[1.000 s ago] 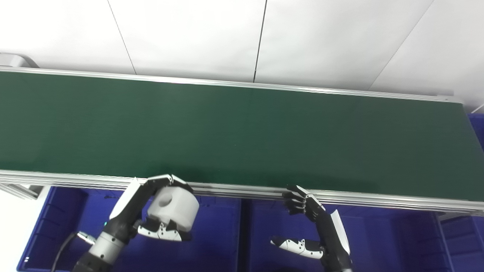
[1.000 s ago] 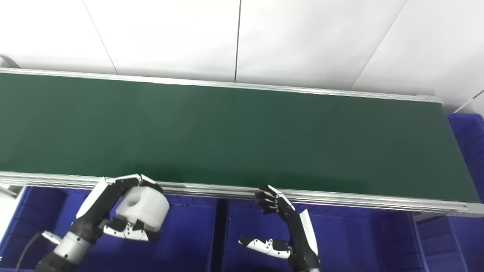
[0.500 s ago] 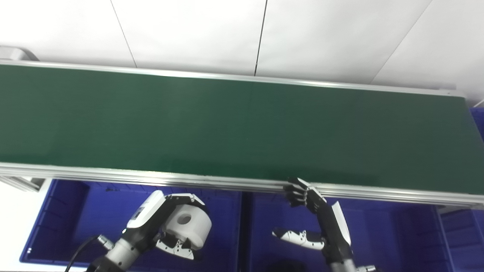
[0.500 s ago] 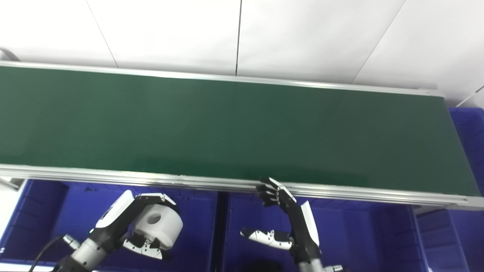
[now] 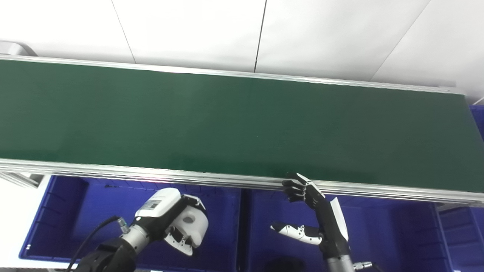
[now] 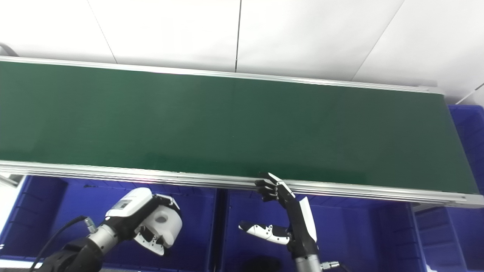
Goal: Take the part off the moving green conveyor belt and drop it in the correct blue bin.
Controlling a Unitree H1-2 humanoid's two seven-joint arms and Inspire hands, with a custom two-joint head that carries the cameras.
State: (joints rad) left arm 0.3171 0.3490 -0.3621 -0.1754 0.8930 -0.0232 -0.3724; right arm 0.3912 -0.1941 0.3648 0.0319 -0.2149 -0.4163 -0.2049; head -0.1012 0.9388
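Note:
My left hand (image 5: 170, 221) is shut on a white cylindrical part (image 5: 193, 226) with a round hole in its face. It holds the part low over the left blue bin (image 5: 75, 215), near that bin's right wall. The hand and part also show in the right eye view (image 6: 151, 226). My right hand (image 5: 321, 219) is open and empty, fingers pointing up by the belt's near rail, above the middle blue bin (image 5: 382, 234). The green conveyor belt (image 5: 234, 124) carries nothing that I can see.
The belt's near aluminium rail (image 5: 227, 181) runs just above both bins. A dark divider (image 5: 244, 226) separates the left and middle bins. Another blue bin (image 6: 467, 128) sits at the belt's right end. A white wall is behind.
My left hand has come down and back from the belt's near rail into the left bin with the white part, and has turned so its back faces up. The right hand has stayed put.

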